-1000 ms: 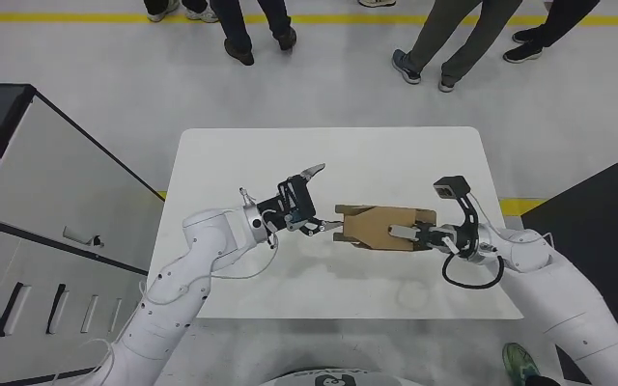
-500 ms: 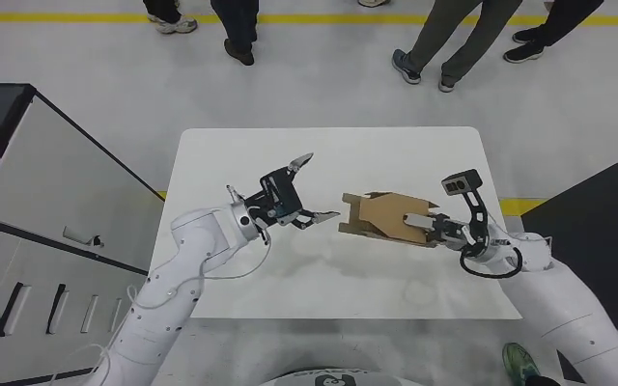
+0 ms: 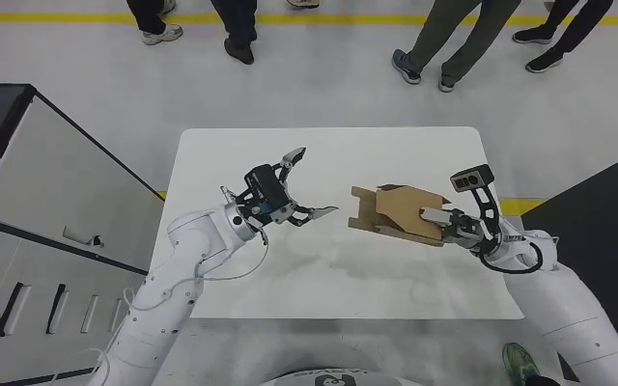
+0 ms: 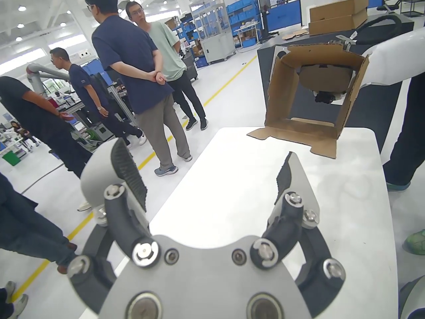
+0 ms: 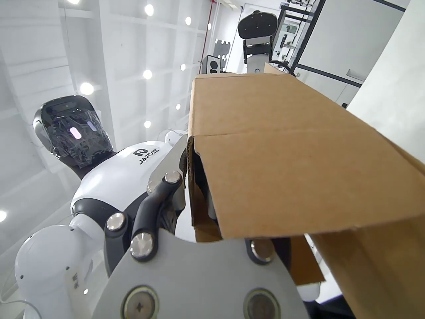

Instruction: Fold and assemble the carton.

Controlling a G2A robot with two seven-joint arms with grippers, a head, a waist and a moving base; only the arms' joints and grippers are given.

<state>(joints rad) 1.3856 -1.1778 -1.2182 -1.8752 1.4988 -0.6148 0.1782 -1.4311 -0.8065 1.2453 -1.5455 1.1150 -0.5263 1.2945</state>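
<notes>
The brown carton (image 3: 391, 210) is a partly opened sleeve held off the white table (image 3: 290, 280), right of centre, with its open end and loose flaps facing my left arm. My right gripper (image 3: 436, 218) is shut on one wall at the carton's right end. In the right wrist view one finger (image 5: 176, 167) presses on the outside of the carton (image 5: 282, 167), while the other is hidden inside. My left gripper (image 3: 314, 183) hangs wide open and holds nothing, a short way left of the carton. In the left wrist view the carton's hollow inside (image 4: 282, 94) faces the left gripper (image 4: 203, 154).
Several people stand on the floor beyond the table's far edge (image 3: 328, 130). A light grey cabinet (image 3: 39, 174) stands to the table's left and a black unit (image 3: 589, 212) to its right. Bare tabletop lies beneath and in front of both arms.
My right gripper has carried the carton right, and it has opened out from flat. My left gripper has drawn back left and swung its fingers wider apart.
</notes>
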